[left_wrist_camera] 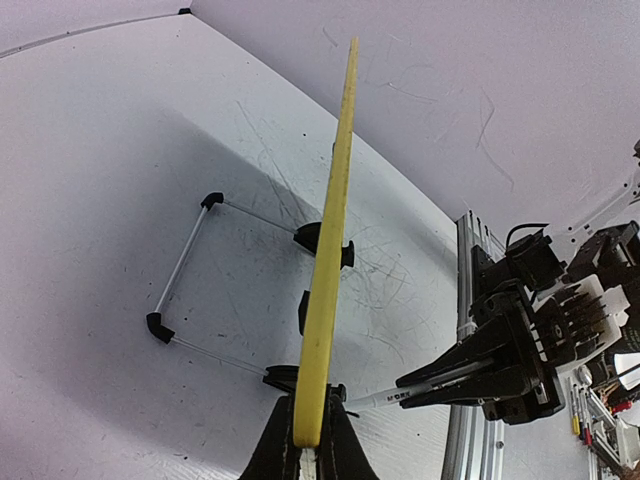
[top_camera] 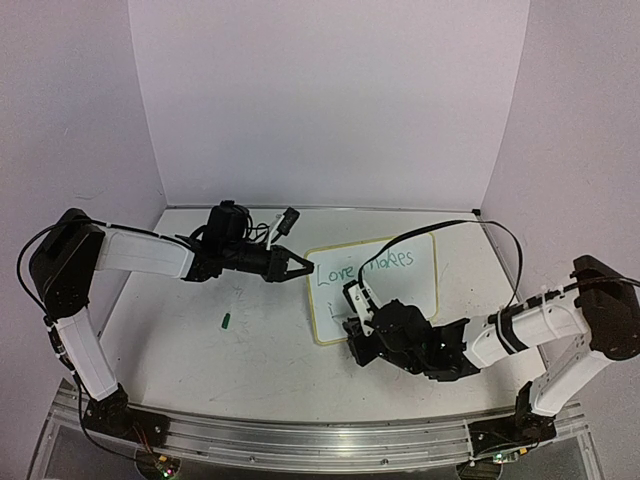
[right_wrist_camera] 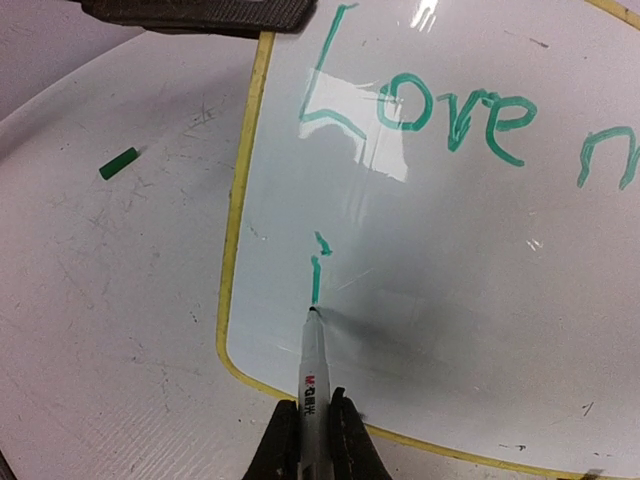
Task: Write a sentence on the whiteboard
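The whiteboard (top_camera: 385,285) stands tilted on the table, with a pale-yellow frame and green writing "Love makes" on its top line. My left gripper (top_camera: 297,266) is shut on the board's left edge; in the left wrist view the yellow edge (left_wrist_camera: 325,300) runs up from between the fingers. My right gripper (top_camera: 352,327) is shut on a white marker (right_wrist_camera: 313,375) with its tip on the board's lower left. A short green stroke with a dot above it (right_wrist_camera: 316,275) sits just above the tip. The board (right_wrist_camera: 450,260) fills most of the right wrist view.
A small green marker cap (top_camera: 227,321) lies on the table left of the board; it also shows in the right wrist view (right_wrist_camera: 118,163). The board's wire stand with black feet (left_wrist_camera: 185,270) rests behind it. An aluminium rail (top_camera: 320,440) runs along the near edge.
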